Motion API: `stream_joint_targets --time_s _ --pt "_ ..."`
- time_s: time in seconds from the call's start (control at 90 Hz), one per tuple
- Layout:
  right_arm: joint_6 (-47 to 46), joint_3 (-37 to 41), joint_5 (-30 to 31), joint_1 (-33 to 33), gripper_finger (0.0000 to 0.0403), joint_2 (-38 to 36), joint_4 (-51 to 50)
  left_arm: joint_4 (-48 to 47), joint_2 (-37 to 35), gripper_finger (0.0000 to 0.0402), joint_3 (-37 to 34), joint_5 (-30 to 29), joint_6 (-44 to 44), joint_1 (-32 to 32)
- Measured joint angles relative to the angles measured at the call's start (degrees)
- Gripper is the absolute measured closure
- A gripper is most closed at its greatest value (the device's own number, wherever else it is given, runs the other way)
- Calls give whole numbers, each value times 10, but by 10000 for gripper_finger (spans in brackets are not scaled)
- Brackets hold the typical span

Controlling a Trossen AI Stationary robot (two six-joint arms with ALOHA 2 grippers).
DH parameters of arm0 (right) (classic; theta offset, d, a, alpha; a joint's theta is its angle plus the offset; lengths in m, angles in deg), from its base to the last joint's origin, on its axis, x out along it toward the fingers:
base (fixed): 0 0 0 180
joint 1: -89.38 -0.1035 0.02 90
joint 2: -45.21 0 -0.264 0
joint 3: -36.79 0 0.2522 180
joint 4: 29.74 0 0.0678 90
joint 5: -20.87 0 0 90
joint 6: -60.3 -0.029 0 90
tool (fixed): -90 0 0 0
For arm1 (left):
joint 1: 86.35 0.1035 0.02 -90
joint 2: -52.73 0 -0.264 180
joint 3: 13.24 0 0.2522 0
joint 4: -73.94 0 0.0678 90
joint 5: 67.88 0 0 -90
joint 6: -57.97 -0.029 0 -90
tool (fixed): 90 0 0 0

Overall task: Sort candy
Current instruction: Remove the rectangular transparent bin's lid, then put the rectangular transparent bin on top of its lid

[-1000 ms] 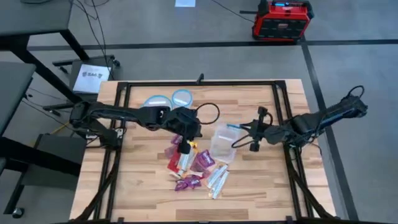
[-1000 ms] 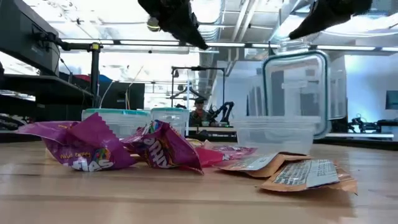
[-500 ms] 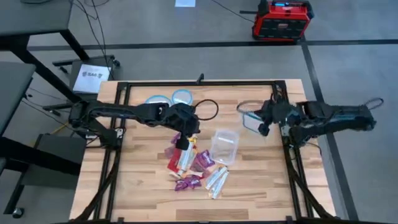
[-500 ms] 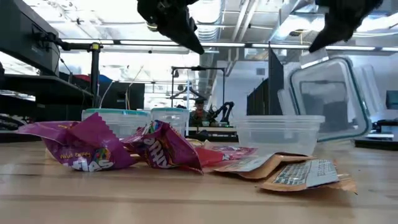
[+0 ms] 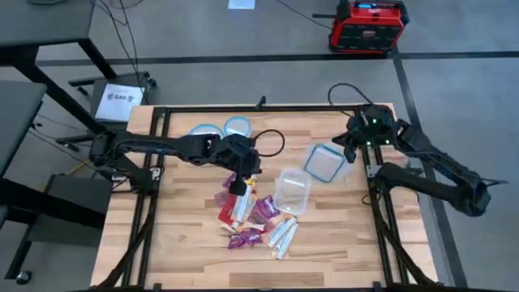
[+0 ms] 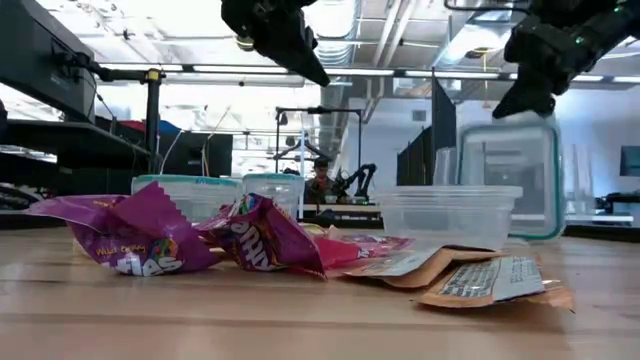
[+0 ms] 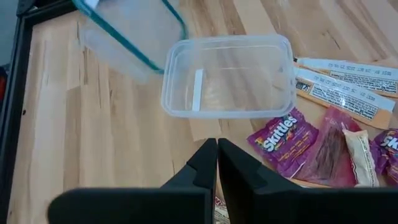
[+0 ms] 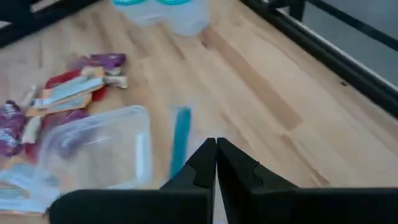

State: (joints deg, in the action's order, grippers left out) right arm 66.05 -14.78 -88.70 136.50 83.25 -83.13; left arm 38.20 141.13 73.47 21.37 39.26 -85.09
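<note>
Both arms are hanging over a pale wooden table with candy [image 5: 251, 217] piled near its middle.

The left gripper [image 5: 241, 188] is hovering above the pile's far end with its fingers [image 7: 211, 168] pressed together on nothing. The right gripper [image 5: 350, 151] is closed just above a blue-rimmed clear container, off to the right of the open clear container [image 5: 291, 191], which is sitting just right of the sweets. Two lidded tubs [image 5: 220, 128] are resting at the table's [image 5: 195, 251] far edge. Purple packets [image 6: 140, 240] and orange-white bars [image 6: 495, 282] are lying on the boards. A grey floor is surrounding the table, with a red box [image 5: 366, 26] standing beyond it; ceiling lights and benches are showing behind.
</note>
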Motion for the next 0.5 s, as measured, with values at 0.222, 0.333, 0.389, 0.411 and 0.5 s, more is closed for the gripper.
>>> stream_joint_targets --time_s 0.222,0.333,0.389,0.411,0.5 --pt "129 0 60 29 403 39 -1 0 0 402 0 0 -2 0" --pt "127 0 78 28 403 49 -2 0 0 402 0 0 -2 0" --pt "115 0 77 26 403 51 -2 0 0 402 0 0 -2 0" --pt "109 0 77 24 402 50 -2 0 0 402 0 0 -2 0" --pt "73 0 69 11 393 48 0 0 0 402 0 0 -2 0"
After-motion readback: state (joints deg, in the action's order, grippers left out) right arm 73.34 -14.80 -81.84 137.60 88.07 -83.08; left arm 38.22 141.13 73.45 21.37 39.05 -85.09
